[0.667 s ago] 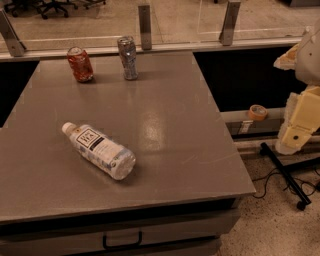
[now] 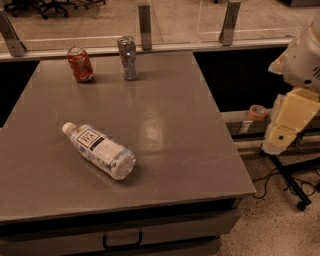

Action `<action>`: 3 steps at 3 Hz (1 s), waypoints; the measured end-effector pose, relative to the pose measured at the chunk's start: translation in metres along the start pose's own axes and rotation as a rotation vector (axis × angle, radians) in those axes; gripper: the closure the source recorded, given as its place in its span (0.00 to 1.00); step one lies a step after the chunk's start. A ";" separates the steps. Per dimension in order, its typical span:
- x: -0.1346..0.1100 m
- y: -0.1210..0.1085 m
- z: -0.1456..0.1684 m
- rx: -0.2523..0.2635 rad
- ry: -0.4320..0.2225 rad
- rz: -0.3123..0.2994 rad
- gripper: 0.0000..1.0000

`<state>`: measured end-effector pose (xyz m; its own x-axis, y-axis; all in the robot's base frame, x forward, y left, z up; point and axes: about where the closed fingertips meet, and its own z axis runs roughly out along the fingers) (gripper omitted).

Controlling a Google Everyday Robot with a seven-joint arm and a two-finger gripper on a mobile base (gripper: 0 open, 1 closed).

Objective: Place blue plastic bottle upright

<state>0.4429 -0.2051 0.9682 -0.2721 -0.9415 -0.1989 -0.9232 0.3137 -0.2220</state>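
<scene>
grey table [image 2: 175,150] with drawer [image 2: 122,240] | glass partition [image 2: 185,20] behind | speckled floor [image 2: 270,232] right | office chairs [image 2: 50,6] far back

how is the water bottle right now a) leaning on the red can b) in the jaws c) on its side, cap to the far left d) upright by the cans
C: the water bottle lies on its side on the table, cap toward the far left, apart from the red can; the gripper is off past the table's right edge.
</scene>
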 end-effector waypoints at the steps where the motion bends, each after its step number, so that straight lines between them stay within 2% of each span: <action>1: -0.033 0.001 0.034 -0.024 0.043 0.073 0.00; 2: -0.071 0.005 0.065 -0.052 0.046 0.176 0.00; 3: -0.070 0.004 0.062 -0.044 0.044 0.258 0.00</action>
<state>0.4749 -0.1297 0.9218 -0.5104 -0.8361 -0.2014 -0.8326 0.5390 -0.1277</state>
